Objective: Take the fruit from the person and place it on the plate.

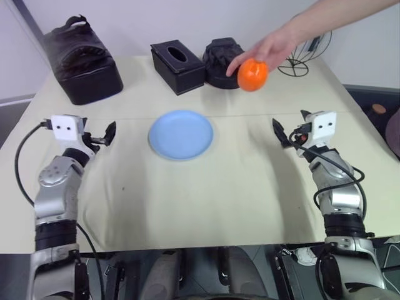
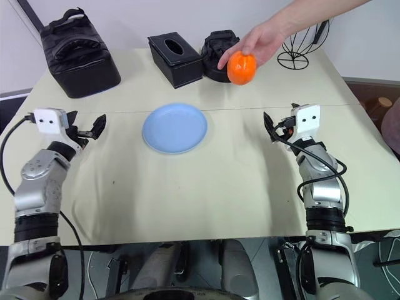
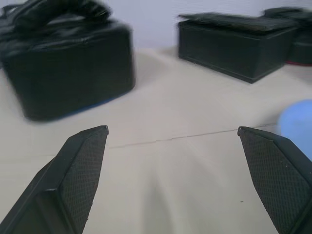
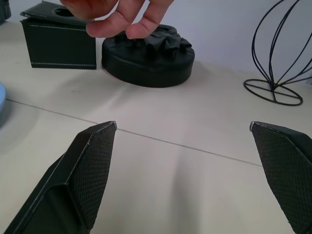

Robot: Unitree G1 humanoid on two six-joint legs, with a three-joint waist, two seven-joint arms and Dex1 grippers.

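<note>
A: Grippers first. What did we get on the left gripper?

B: Jaws stood wide apart, nothing between them but bare cream table. The round, shallow, light blue plate lay flat just outside its right-hand finger, off toward the table's middle. Ahead of the jaws we logged the big black soft bag and the black rectangular tissue box.

A: And the right gripper?

B: Same, jaws spread wide and empty, hovering over the table. The small, glossy, bright orange round fruit was ahead of those jaws and above them, off toward the plate side, well apart from the fingers.

A: Who had it?

B: The person's bare hand, reaching in from the far right corner, fingers curled over the top of the fruit. It hung in the air, not touching the table.

A: Anything behind it?

B: A low, round, black crumpled pouch straight ahead of the right jaws, and a black wire basket beside it. The plate sat between the two grippers, nearer the left one, with nothing on it.
</note>
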